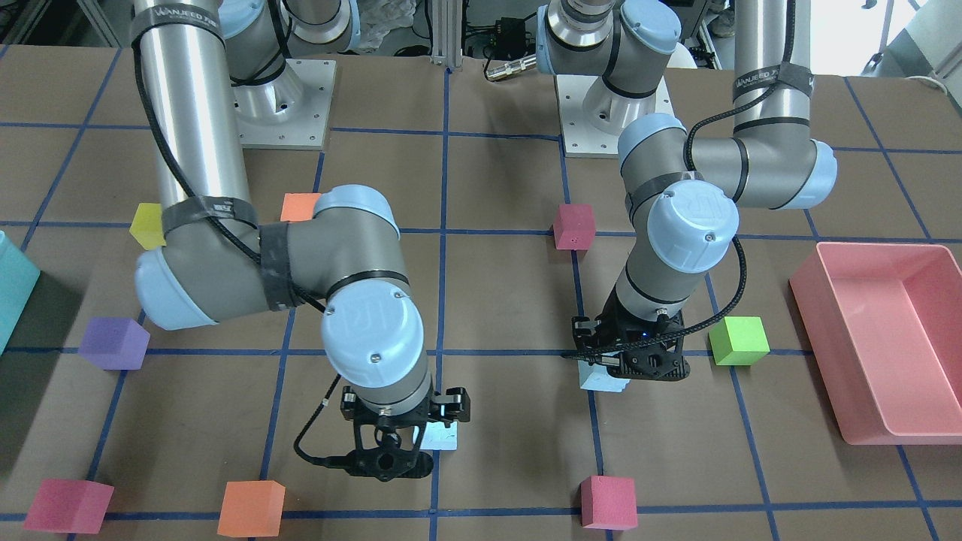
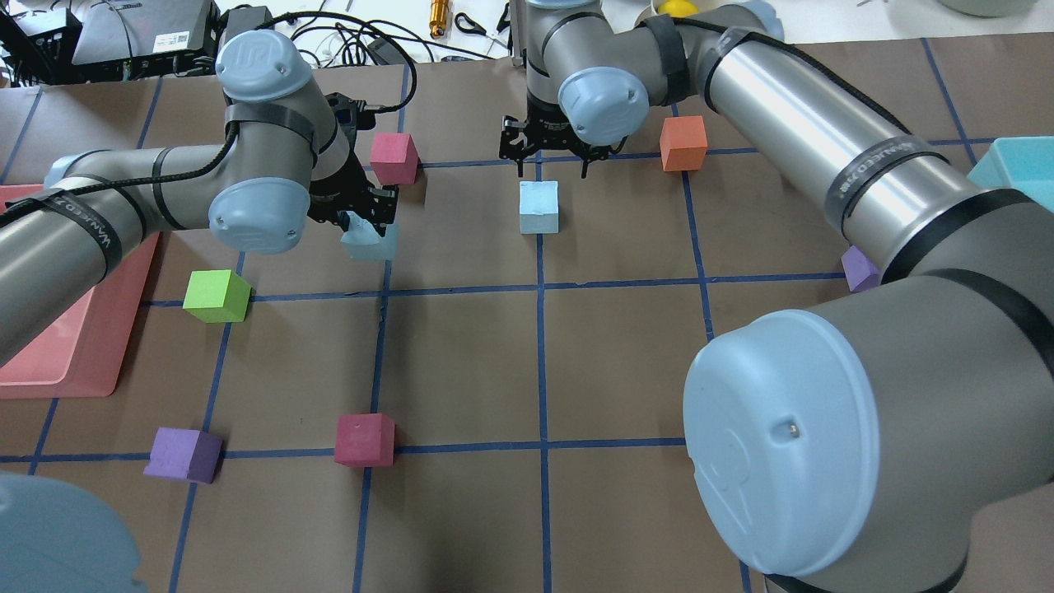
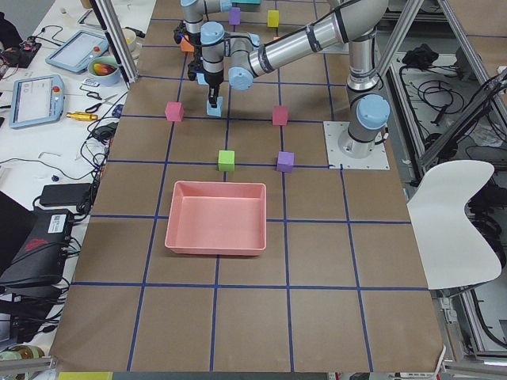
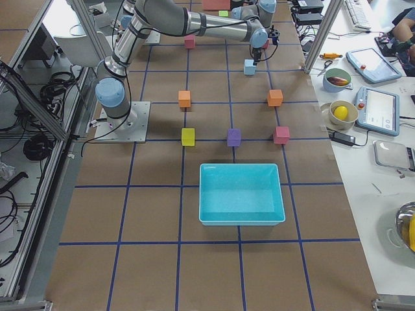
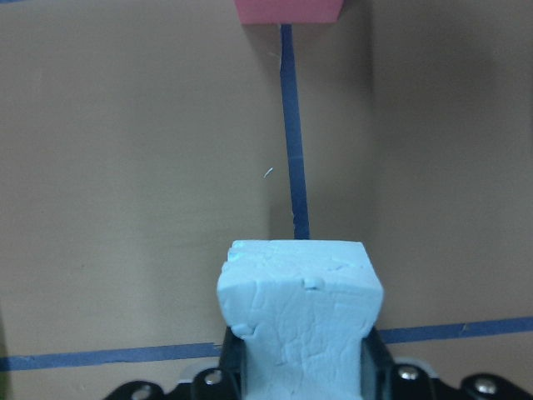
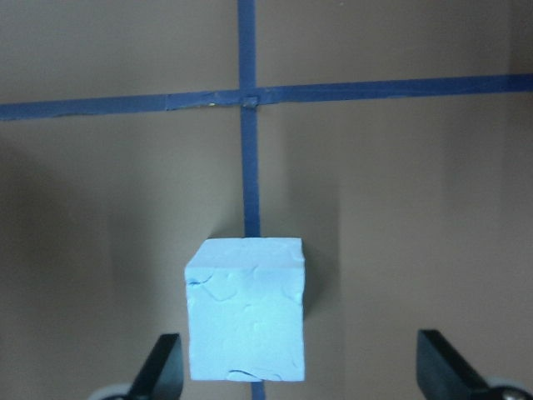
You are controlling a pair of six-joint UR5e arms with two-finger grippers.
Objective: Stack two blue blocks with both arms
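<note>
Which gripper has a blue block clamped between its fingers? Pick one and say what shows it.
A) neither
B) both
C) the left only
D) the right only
C: the wrist views show the left gripper shut on a blue block, while the right gripper is spread wide open, clear of the other blue block below it.

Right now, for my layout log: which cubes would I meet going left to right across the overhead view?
Purple cube, green cube, magenta cube, gripped blue block, second magenta cube, free blue block, orange cube, second purple cube.
</note>
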